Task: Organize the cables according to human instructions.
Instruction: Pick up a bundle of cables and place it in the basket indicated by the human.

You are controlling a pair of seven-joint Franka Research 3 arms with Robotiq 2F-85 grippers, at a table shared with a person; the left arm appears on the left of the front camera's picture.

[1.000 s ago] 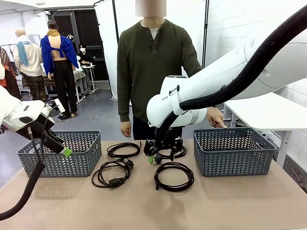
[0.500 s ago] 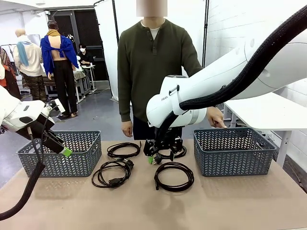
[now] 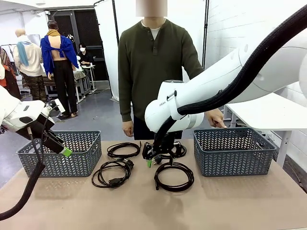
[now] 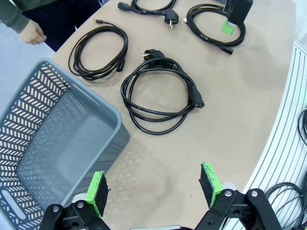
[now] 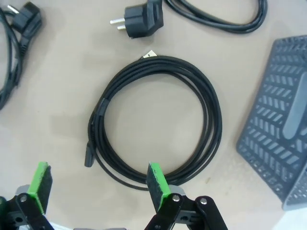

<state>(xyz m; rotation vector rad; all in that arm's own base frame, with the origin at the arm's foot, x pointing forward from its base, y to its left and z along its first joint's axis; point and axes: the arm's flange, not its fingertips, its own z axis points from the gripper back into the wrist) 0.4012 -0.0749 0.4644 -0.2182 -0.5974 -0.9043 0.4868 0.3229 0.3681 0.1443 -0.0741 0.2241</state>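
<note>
Cables [image 5: 212,124] matt blk rubber, baskets [image 3: 234,155] grey perforated plastic, table [image 3: 144,206] smooth matt tan.

Soft, even light falls from above onto my counter [image 3: 144,206], bright throughout. The looped cord [image 5: 213,120] casts only a faint, thin shadow. My left wrist picture bends the counter's edge into a curve; my right one is slightly soft, with the basket [image 5: 280,124] blurred at the frame's edge.

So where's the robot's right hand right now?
In the front view the right gripper hangs open over the middle of the table, above the near right cable, with the right basket off to its right.
</note>
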